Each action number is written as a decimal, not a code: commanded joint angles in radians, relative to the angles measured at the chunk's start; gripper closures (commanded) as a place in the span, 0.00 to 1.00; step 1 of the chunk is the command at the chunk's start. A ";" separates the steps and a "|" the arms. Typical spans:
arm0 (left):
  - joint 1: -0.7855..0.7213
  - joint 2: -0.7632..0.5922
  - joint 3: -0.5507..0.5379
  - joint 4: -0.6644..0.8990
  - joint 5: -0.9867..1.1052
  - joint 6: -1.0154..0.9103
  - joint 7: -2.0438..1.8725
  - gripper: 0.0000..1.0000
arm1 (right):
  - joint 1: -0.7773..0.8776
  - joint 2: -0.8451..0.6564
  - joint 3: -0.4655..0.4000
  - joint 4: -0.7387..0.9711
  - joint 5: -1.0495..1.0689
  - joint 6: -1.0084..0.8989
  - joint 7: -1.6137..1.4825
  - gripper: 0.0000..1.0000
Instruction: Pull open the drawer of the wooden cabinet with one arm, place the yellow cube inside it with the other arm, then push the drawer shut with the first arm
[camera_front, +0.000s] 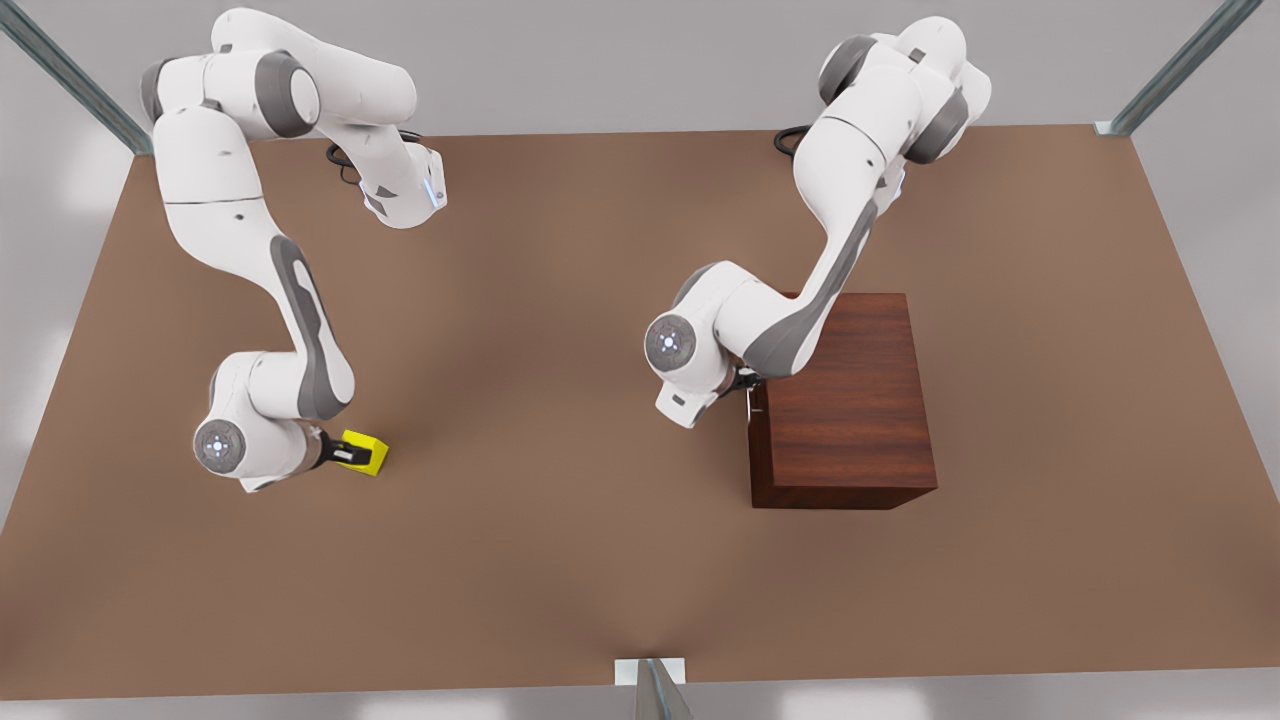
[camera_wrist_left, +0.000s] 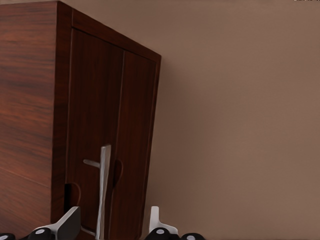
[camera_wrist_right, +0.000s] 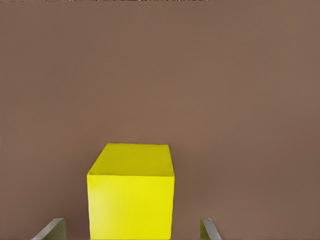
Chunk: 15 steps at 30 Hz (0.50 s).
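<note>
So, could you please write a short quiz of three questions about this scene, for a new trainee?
1. True or false: the drawer of the wooden cabinet is already pulled open.
2. Which gripper has its fingers on either side of the yellow cube? A) left gripper B) right gripper
3. Fill in: the left gripper has its open fingers around the cabinet's silver ____.

Key
1. False; the front sits flush.
2. B; the right gripper is open, with a gap on each side of the cube.
3. handle
</note>
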 joint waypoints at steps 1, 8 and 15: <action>0.000 0.006 0.000 0.000 0.004 0.015 -0.151 0.25 | 0.000 0.002 0.009 -0.001 0.001 0.080 0.199 0.00; 0.000 0.015 0.000 0.000 0.001 0.012 -0.038 0.26 | -0.013 0.004 0.011 -0.013 0.001 0.077 0.198 0.00; 0.000 0.014 0.019 0.000 0.001 -0.010 0.050 0.26 | -0.006 0.010 0.011 -0.100 0.001 0.192 0.199 0.00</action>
